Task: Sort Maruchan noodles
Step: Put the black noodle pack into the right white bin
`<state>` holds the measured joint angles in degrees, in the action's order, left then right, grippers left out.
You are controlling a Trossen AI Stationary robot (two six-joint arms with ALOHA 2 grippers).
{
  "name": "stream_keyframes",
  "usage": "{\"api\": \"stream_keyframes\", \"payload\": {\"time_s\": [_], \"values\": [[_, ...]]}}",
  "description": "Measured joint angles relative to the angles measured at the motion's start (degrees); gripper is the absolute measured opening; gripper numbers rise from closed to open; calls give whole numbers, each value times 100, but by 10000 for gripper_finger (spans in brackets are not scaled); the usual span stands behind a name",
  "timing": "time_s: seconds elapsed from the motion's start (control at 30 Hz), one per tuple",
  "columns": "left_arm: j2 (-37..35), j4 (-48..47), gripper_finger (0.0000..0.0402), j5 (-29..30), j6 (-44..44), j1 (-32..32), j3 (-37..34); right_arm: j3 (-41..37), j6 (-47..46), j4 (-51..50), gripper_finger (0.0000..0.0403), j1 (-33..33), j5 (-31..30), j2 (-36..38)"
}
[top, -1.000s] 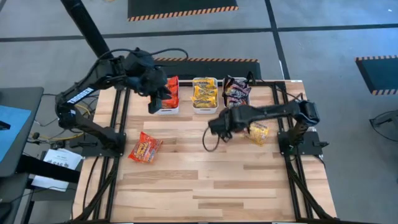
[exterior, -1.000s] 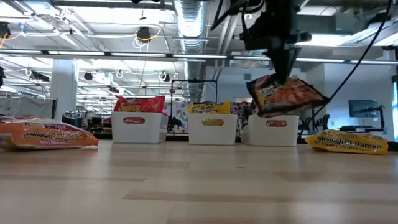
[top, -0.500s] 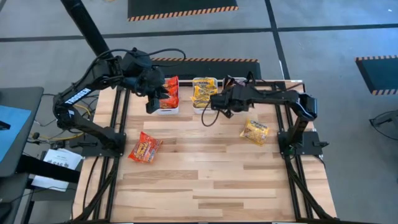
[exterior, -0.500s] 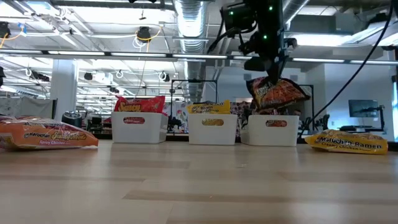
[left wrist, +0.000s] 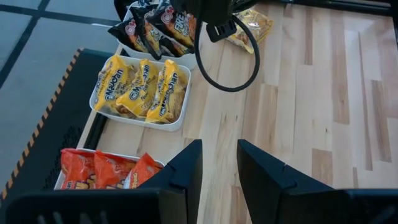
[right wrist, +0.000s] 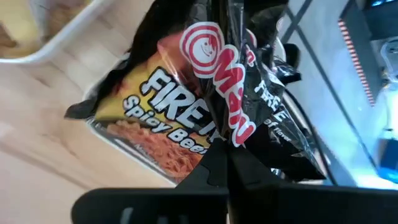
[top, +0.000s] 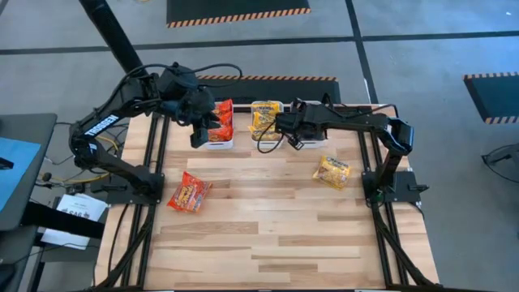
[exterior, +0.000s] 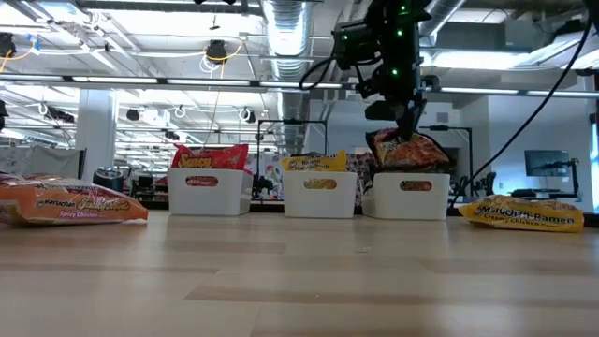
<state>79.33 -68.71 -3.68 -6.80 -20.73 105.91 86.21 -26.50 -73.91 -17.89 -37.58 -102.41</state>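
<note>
From above, the right gripper (top: 298, 130) reaches over the right-hand white tray (top: 310, 140) at the table's far edge, but the arm hides what it carries. The right wrist view settles that: its fingers are clenched on the edge of a black packet (right wrist: 186, 124) printed "Fire Spicy Beef", hanging over other dark packets in that tray. The low view shows the same packet (exterior: 404, 150) dangling at the tray's rim, seemingly touching the pile, though I cannot be sure of contact.

The left gripper (top: 203, 128) hovers over the left tray (top: 217, 144) of red packets (top: 224, 118); its wrist view shows the two fingers (left wrist: 180, 174) parted with nothing between them. That view also reveals three yellow packets (left wrist: 143, 90) standing side by side in the middle tray (left wrist: 134, 115).

Two packets lie loose on the wooden table (top: 268, 227): a red one (top: 190, 193) near the left arm's base, a yellow one (top: 332, 171) near the right arm's.
</note>
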Motion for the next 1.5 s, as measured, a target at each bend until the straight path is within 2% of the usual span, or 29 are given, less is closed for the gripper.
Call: {"api": "stream_keyframes", "payload": {"time_s": [0.37, 0.57, 0.77, 1.1, 1.2, 1.37, 1.5], "values": [[2, 4, 86, 2, -47, 0, 0, -24, 157, 215, 13, 11, 36, -2], [2, 2, 86, 2, -48, 0, 0, -24, 170, 199, 58, -70, 335, -2], [2, 4, 86, 2, -50, 0, 0, -24, 170, 142, 99, -68, 334, -2], [2, 7, 86, 2, -52, 2, 0, 359, 5, -714, 123, -63, 368, 5], [2, 7, 86, 2, -52, 1, 0, 591, -48, -919, 123, -66, 789, 7], [2, 6, 86, 2, -54, 0, 0, 727, -242, -985, 123, -128, 2250, 9], [2, 7, 86, 2, -110, 0, 0, 727, -184, -865, 123, -150, 2552, -10]]}}
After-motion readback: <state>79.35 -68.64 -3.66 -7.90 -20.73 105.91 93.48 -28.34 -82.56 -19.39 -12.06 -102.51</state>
